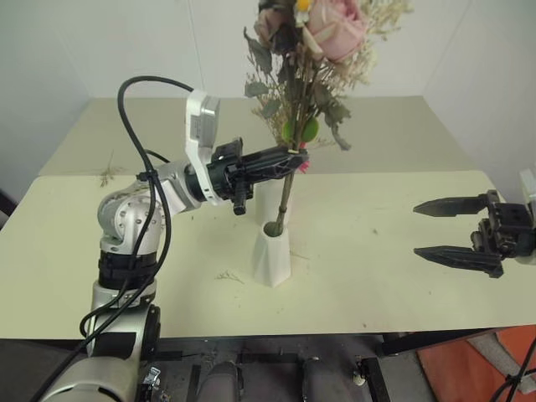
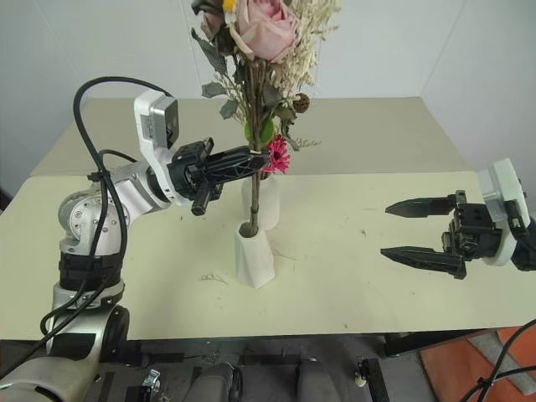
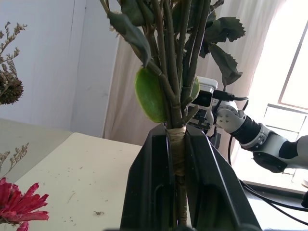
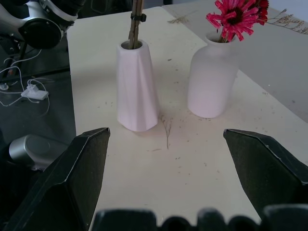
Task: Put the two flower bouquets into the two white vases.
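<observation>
The left tool (image 1: pixel 295 159), clamped on the pale pink rose bouquet (image 1: pixel 322 33), holds its upright stems directly at 12 o'clock above the faceted matte white vase (image 1: pixel 272 255), their ends already inside its mouth (right tool (image 2: pixel 400 230) gapes empty).

- Rose bouquet (image 1: pixel 322 50) cut off at the top edge of both eye views, upper blooms out of frame.
- Stem ends hidden inside the faceted vase (image 1: pixel 272 255).
- Rounded vase (image 2: pixel 266 199) partly hidden behind the rose stems and left gripper (image 2: pixel 260 161).
- Daisy bouquet (image 4: pixel 236 14) clipped by the right wrist view's top edge.
- Loose sprig (image 1: pixel 228 275) too small to make out.
</observation>
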Available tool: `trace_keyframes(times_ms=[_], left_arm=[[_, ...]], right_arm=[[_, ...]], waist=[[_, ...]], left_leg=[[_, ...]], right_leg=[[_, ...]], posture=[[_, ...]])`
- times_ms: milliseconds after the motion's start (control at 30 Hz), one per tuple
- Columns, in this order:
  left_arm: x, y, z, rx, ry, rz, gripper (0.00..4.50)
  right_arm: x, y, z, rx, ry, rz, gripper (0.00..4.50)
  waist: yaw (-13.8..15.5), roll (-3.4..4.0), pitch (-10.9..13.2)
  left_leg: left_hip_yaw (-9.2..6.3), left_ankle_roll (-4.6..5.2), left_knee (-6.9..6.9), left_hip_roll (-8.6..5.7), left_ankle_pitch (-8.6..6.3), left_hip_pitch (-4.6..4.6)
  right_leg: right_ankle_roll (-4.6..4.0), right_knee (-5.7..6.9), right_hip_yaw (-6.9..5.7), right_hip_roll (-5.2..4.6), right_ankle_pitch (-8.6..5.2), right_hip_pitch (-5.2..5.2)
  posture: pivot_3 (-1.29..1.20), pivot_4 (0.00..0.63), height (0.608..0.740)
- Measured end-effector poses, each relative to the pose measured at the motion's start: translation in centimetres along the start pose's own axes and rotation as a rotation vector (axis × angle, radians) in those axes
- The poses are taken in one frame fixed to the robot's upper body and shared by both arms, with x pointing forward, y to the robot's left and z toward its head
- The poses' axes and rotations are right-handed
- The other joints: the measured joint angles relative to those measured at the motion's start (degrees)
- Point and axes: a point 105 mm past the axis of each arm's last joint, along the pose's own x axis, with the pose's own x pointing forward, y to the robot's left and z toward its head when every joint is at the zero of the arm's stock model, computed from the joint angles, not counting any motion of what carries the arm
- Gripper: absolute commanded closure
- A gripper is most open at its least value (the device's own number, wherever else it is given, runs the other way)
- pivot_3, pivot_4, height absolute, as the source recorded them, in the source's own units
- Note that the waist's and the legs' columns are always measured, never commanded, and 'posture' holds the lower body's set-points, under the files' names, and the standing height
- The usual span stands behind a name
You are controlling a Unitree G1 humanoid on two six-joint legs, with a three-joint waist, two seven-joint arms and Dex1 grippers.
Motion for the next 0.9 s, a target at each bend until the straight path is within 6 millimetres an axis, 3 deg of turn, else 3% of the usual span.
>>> trace_keyframes(times_ms=[300, 900], left_arm=[[-0.5, 0.1, -0.1, 0.000, 0.014, 0.014, 4.41], [-1.4, 0.3, -2.4, -0.059, 0.059, 0.034, 4.41]], right_arm=[[0.0, 0.0, -0.2, 0.006, 0.003, -0.008, 0.00], [0.0, 0.0, -0.3, 0.009, 0.004, -0.015, 0.00]], waist=[[-0.03, 0.00, 0.00], [-0.02, 0.00, 0.00]], left_leg=[[0.00, 0.00, 0.00, 0.00, 0.00, 0.00], [0.00, 0.00, 0.00, 0.00, 0.00, 0.01]], right_leg=[[0.00, 0.00, 0.00, 0.00, 0.00, 0.00], [0.00, 0.00, 0.00, 0.00, 0.00, 0.01]], posture=[[0.00, 0.150, 0.740], [0.00, 0.150, 0.740]])
